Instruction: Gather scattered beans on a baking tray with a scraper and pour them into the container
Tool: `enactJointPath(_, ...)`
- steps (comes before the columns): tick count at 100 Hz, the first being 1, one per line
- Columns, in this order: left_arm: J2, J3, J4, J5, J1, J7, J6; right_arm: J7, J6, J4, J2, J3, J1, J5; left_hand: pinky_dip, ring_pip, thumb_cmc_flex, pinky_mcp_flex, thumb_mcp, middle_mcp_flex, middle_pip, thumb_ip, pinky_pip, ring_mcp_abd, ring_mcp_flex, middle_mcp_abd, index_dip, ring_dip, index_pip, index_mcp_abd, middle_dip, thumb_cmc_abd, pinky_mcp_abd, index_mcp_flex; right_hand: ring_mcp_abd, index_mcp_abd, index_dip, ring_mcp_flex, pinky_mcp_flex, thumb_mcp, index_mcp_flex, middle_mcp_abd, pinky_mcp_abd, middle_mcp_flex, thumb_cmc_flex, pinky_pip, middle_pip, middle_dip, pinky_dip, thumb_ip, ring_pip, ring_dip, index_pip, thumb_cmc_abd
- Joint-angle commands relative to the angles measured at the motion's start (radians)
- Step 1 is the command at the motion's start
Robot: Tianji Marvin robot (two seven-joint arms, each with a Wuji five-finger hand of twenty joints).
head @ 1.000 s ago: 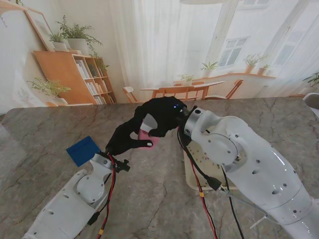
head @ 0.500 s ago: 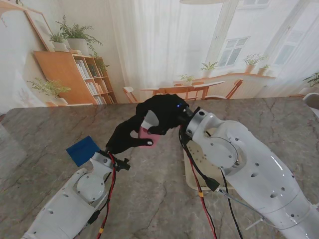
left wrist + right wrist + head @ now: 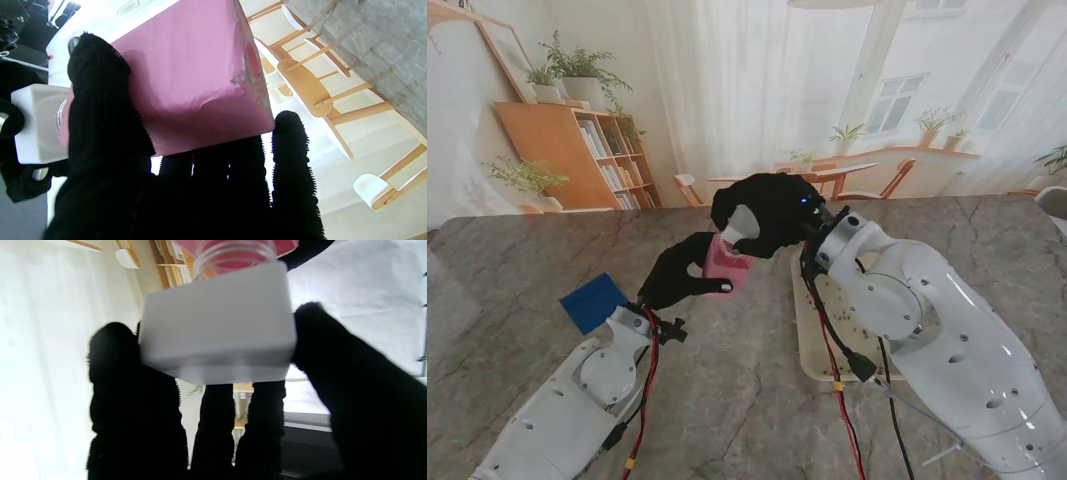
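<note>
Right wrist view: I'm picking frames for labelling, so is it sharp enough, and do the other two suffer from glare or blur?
Right wrist view: the white lid is soft-edged and the bright curtain behind washes out. Left wrist view: the pink container is crisp, the gloved left hand a black silhouette against blown-out backlight. Stand view: evenly lit and sharp; beans on the baking tray stay tiny.

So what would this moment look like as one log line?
left hand: shut on pink container | right hand: shut on white lid | tray: beans scattered

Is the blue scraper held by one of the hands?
No, the blue scraper lies on the table, to the left of the left hand.
</note>
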Motion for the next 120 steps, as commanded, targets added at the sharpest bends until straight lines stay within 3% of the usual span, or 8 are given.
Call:
enactJointPath(1, 0.000, -0.002, -0.004, -0.004, 0.005, 0.000, 0.007, 0.036, 0.015, -0.039, 0.008, 0.040, -0.017, 0.002, 0.003, 0.018, 0.305, -0.015, 0.185, 0.108, 0.171, 0.029, 0.001, -0.038, -0.005, -0.203, 0.055, 0.014, 0.182, -0.179, 0.066, 0.210, -0.028, 0.093, -0.435, -0.064, 0.009, 0.102, -0.019, 0.188, 0.037, -0.088, -0.335, 0.142, 0.305, 0.014, 0.227, 0.036, -0.026, 0.068, 0.071, 0.042, 0.141, 0.137)
enactJointPath(17, 0.000, -0.009, -0.012, 0.002, 0.012, 0.007, 0.012, 0.119, 0.041, -0.096, 0.023, 0.158, -0.076, -0.021, 0.004, 0.018, 0.305, -0.015, 0.185, 0.108, 0.171, 0.029, 0.001, -0.039, -0.005, -0.202, 0.055, 0.015, 0.182, -0.178, 0.066, 0.209, -0.028, 0.093, -0.427, -0.056, 0.001, 0.103, -0.016, 0.185, 0.036, -0.080, -0.331, 0.142, 0.308, 0.015, 0.228, 0.034, -0.026, 0.070, 0.070, 0.039, 0.143, 0.137)
enactJointPath(37, 0.000, -0.018, -0.025, 0.009, 0.022, 0.017, 0.018, 0.206, 0.011, -0.119, 0.043, 0.333, -0.167, -0.054, 0.004, 0.018, 0.305, -0.016, 0.185, 0.107, 0.170, 0.029, 0.001, -0.040, -0.006, -0.202, 0.055, 0.014, 0.182, -0.180, 0.066, 0.211, -0.028, 0.092, -0.422, -0.051, -0.006, 0.105, -0.011, 0.182, 0.041, -0.075, -0.329, 0.143, 0.310, 0.016, 0.229, 0.030, -0.029, 0.072, 0.070, 0.034, 0.149, 0.135)
enactJointPath(73, 0.001, -0.030, -0.039, 0.009, 0.033, 0.018, 0.038, 0.219, -0.023, -0.038, 0.055, 0.584, -0.301, -0.140, 0.004, 0.018, 0.304, -0.015, 0.185, 0.107, 0.170, 0.029, 0.001, -0.040, -0.006, -0.204, 0.055, 0.014, 0.181, -0.179, 0.066, 0.211, -0.030, 0.091, -0.408, -0.030, -0.016, 0.106, -0.006, 0.179, 0.039, -0.058, -0.318, 0.139, 0.318, 0.016, 0.237, 0.025, -0.039, 0.074, 0.074, 0.028, 0.158, 0.137)
enactJointPath(95, 0.002, -0.032, -0.042, 0.010, 0.035, 0.016, 0.048, 0.207, 0.002, 0.054, 0.058, 0.660, -0.347, -0.175, 0.004, 0.019, 0.305, -0.015, 0.185, 0.108, 0.171, 0.029, 0.001, -0.041, -0.004, -0.204, 0.055, 0.015, 0.182, -0.180, 0.066, 0.211, -0.030, 0.091, -0.396, -0.013, -0.026, 0.100, -0.007, 0.172, 0.037, -0.044, -0.304, 0.131, 0.328, 0.015, 0.249, 0.015, -0.051, 0.075, 0.078, 0.020, 0.166, 0.145)
enactJointPath(120, 0.004, -0.034, -0.044, 0.013, 0.036, 0.013, 0.059, 0.145, 0.051, 0.182, 0.058, 0.662, -0.362, -0.216, 0.004, 0.018, 0.306, -0.016, 0.185, 0.106, 0.170, 0.029, 0.001, -0.040, -0.006, -0.202, 0.055, 0.015, 0.182, -0.178, 0.066, 0.212, -0.029, 0.091, -0.387, 0.000, -0.035, 0.090, -0.011, 0.165, 0.031, -0.033, -0.295, 0.118, 0.336, 0.012, 0.265, 0.004, -0.064, 0.078, 0.085, 0.012, 0.177, 0.155)
